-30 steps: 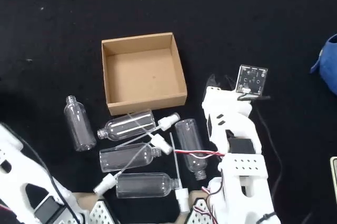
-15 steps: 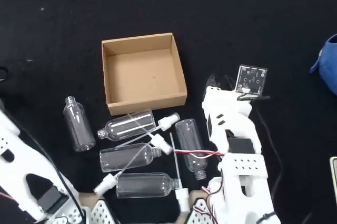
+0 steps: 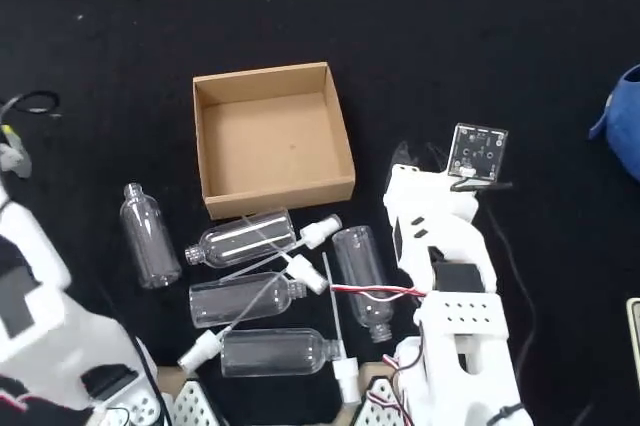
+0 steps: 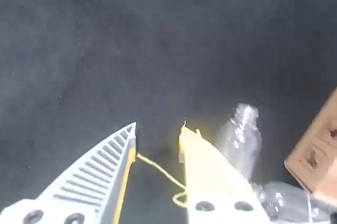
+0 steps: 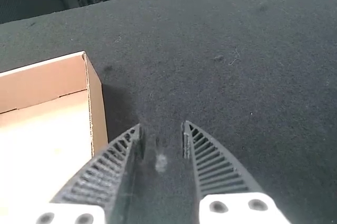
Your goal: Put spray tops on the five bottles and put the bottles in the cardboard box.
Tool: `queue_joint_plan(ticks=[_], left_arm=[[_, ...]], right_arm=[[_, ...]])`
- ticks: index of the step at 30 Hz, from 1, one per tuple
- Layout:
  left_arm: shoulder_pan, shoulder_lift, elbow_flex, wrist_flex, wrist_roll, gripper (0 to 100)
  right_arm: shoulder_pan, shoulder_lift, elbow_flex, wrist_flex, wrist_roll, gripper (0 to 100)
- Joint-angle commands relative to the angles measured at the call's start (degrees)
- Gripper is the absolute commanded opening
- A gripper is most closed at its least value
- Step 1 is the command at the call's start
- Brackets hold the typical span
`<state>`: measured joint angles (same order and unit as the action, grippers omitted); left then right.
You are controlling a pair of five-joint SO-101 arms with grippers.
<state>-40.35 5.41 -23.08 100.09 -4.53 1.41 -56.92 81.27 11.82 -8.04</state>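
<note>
- While it hangs above the black bench [image 4: 105, 34], the left claw [image 4: 158, 129] is spread partway. Bare cloth shows between its two tips, and it pinches nothing and touches nothing.
- One clear bottle [image 4: 239, 134] lies on the bench just past the claw's tips, and a corner of the cardboard box [image 4: 316, 161] shows beyond that bottle.
- From the high view, the left arm [image 3: 40, 316] rises at the bench's near left edge, well apart from the box.
- The right claw [image 5: 161, 129] is parted by only a narrow gap and grips nothing. Its tips hang over bare cloth just beside the box's outer wall.
- The right arm [image 3: 445, 276] stretches away from the near edge, to the right of the bottles. Its claw end sits close to the box's near right corner.
- All five bottles [image 3: 245, 299] lie on their sides, uncapped, outside the box and in front of its near wall. Four form a loose cluster and the fifth lies alone to the left.
- Loose spray tops [image 3: 318, 232] with thin tubes lie scattered among the cluster.
</note>
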Motion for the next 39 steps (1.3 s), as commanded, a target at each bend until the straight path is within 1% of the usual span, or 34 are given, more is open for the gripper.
queue_joint_plan(ticks=[1, 6, 8, 12, 16, 26, 31, 36, 38, 39], left_arm=[[1.4, -15.2, 16.3, -7.3, -0.7, 3], [3.2, -37.0, 45.1, -24.5, -1.8, 3], [5.1, -44.7, 55.3, -30.6, -2.3, 3], [9.6, -55.6, 69.5, -35.9, -2.4, 3], [10.2, -63.0, 79.9, -39.9, -2.0, 3], [10.7, -79.1, 100.3, -40.4, -2.4, 3], [10.7, -91.2, 109.2, -40.0, -2.4, 3], [10.6, -106.3, 120.2, -40.0, -2.4, 3], [10.0, -110.9, 120.0, -36.6, -2.3, 3], [10.1, -110.7, 119.0, -33.9, -2.3, 3]], right_arm=[[-1.0, 0.0, -0.9, -1.9, 0.3, 10.9], [-1.0, 0.0, -0.9, -1.9, 0.3, 10.9], [-1.0, 0.0, -0.9, -1.9, 0.3, 10.9], [-1.0, 0.0, -0.9, -1.9, 0.3, 10.9], [-1.0, 0.0, -0.9, -1.9, 0.3, 10.9], [-1.0, 0.0, -0.8, -1.9, 0.3, 10.8], [-1.0, 0.0, -0.9, -1.9, 0.3, 10.7], [-0.9, 0.0, -0.9, -1.9, 0.3, 10.7], [-0.9, 0.0, -0.9, -1.9, 0.3, 10.7], [-0.9, 0.0, -0.9, -1.9, 0.3, 10.6]])
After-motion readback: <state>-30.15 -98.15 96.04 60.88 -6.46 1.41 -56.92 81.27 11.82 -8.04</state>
